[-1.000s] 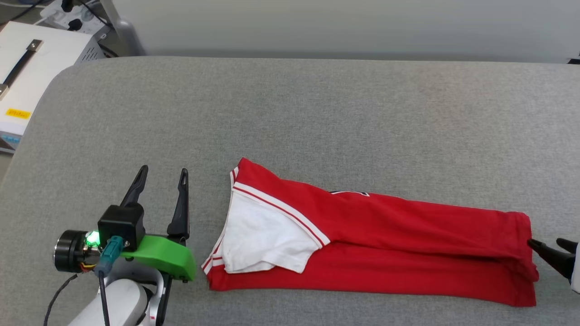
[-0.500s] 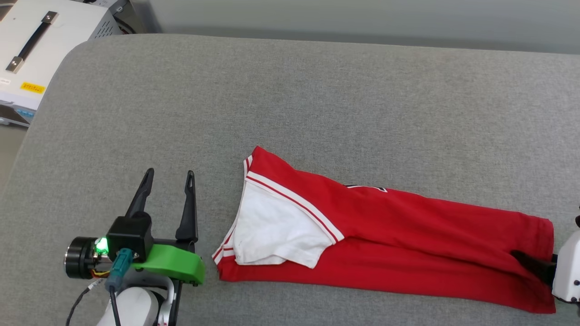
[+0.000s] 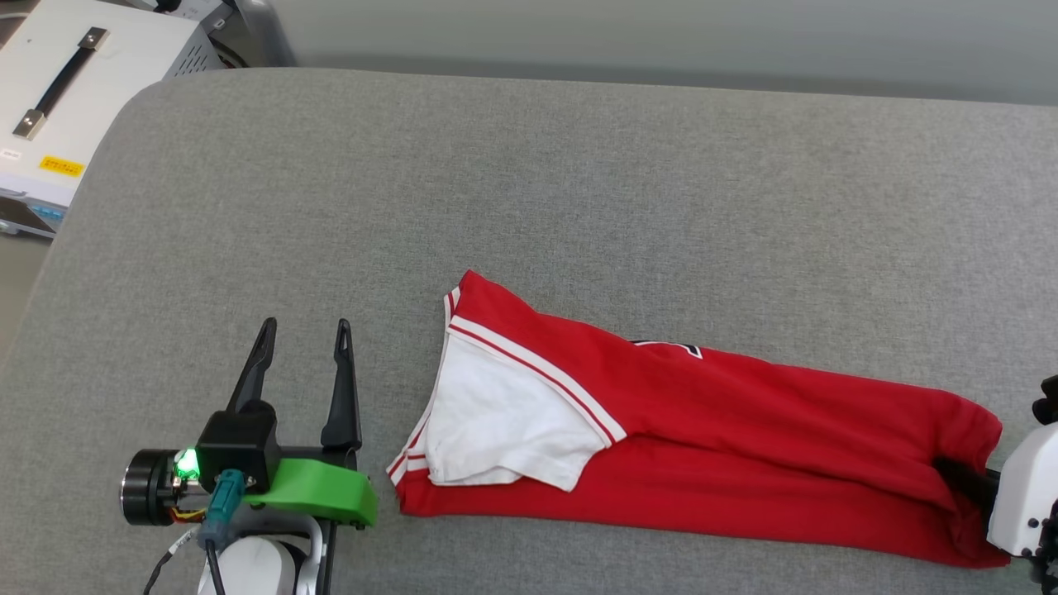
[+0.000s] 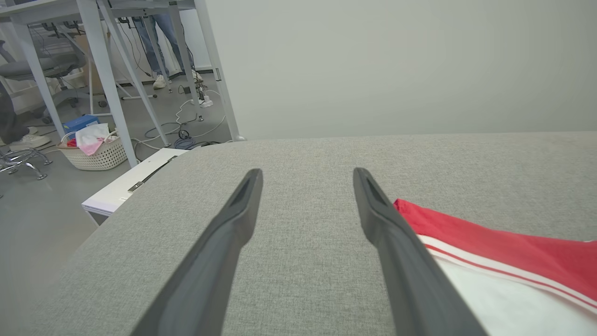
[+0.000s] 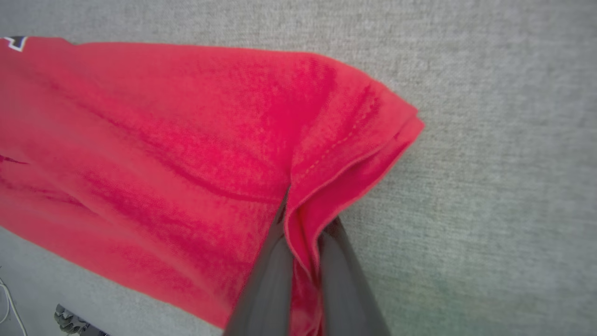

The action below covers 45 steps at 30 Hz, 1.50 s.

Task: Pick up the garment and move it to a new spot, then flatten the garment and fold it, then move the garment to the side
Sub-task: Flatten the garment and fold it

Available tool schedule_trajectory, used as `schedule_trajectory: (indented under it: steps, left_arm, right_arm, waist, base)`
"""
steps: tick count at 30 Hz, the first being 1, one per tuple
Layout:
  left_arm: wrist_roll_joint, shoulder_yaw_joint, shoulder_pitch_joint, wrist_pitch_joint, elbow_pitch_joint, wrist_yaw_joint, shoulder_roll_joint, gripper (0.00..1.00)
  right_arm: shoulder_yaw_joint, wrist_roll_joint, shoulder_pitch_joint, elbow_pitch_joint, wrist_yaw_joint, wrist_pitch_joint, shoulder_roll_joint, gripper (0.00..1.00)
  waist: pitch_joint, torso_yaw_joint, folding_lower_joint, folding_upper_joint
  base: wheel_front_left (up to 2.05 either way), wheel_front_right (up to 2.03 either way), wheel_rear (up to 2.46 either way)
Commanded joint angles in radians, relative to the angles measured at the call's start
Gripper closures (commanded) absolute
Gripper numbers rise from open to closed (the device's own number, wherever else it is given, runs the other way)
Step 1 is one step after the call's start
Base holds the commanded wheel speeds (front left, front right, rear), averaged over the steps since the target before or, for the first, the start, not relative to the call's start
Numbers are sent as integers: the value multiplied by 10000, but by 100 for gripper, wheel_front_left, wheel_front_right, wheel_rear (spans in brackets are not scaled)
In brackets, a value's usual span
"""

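Observation:
The garment (image 3: 744, 430), red with a white sleeve and striped trim, lies folded into a long strip on the grey padded table (image 3: 529, 182). My right gripper (image 3: 950, 473) is shut on the hem at its right end. In the right wrist view the two fingers pinch a fold of the red garment (image 5: 163, 140) between them at the right gripper (image 5: 305, 219). My left gripper (image 3: 306, 324) stands open over bare padding, just left of the sleeve end and apart from it. In the left wrist view the garment (image 4: 513, 266) lies beside the right finger of the left gripper (image 4: 306, 171).
A white equipment case (image 3: 66, 83) with a black handle sits off the table's far left corner. In the left wrist view a woven basket (image 4: 95, 149), metal table legs, cables and a person's legs (image 4: 158, 46) are on the floor beyond.
My right gripper has slid onto the garment's hem and shut on it, bunching the cloth there. The head camera shifted slightly. The left gripper has stayed open in place.

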<state>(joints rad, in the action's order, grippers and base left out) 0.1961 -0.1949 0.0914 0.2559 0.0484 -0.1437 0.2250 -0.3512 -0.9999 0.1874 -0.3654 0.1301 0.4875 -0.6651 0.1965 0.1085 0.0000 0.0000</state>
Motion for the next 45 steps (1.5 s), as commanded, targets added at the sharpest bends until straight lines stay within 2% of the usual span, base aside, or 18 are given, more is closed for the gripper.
schedule_trajectory:
  steps: [1, 13, 18, 21, 26, 33, 38, 45]
  left_arm:
    - [-196, 135, -207, 58, 18, 67, -136, 0]
    - [-914, 806, -625, 59, 133, 665, -868, 0]
    - [-1105, 945, -727, 59, 181, 864, -1021, 0]
    - [-1203, 1035, -805, 59, 213, 949, -1086, 0]
    - [-1330, 1177, -923, 59, 242, 1058, -1147, 0]
    - [-1467, 1232, -968, 59, 294, 1175, -1244, 0]
    - [-1520, 1174, -937, 59, 357, 1264, -1343, 0]
    - [-1563, 1123, -759, 59, 407, 1359, -1436, 0]
  right_arm:
    - [-183, -89, -49, -181, 6, -34, 142, 100]
    - [479, -380, -60, -1124, 6, -615, -1062, 100]
    - [726, -291, -74, -1520, 6, -766, -1347, 100]
    - [876, -522, -186, -1296, 6, -760, -1351, 100]
    - [1034, -885, -637, -221, 6, -603, -1485, 100]
    - [981, -1070, -989, 1587, 6, -215, -1090, 100]
    - [536, -771, -688, 2699, 6, 317, -414, 100]
    - [-311, -189, 245, 3389, 6, 1005, 523, 100]
  waist:
    - [-80, -28, 0, 0]
    - [-488, -190, 0, 0]
    - [-609, -244, 0, 0]
    - [-713, -274, 0, 0]
    - [-858, -329, 0, 0]
    - [-900, -308, 0, 0]
    - [-829, -197, 0, 0]
    - [-604, 1, 0, 0]
  base:
    - [0, 0, 0]
    - [0, 0, 0]
    - [0, 0, 0]
    - [0, 0, 0]
    - [0, 0, 0]
    - [0, 0, 0]
    - [0, 0, 0]
    - [0, 0, 0]
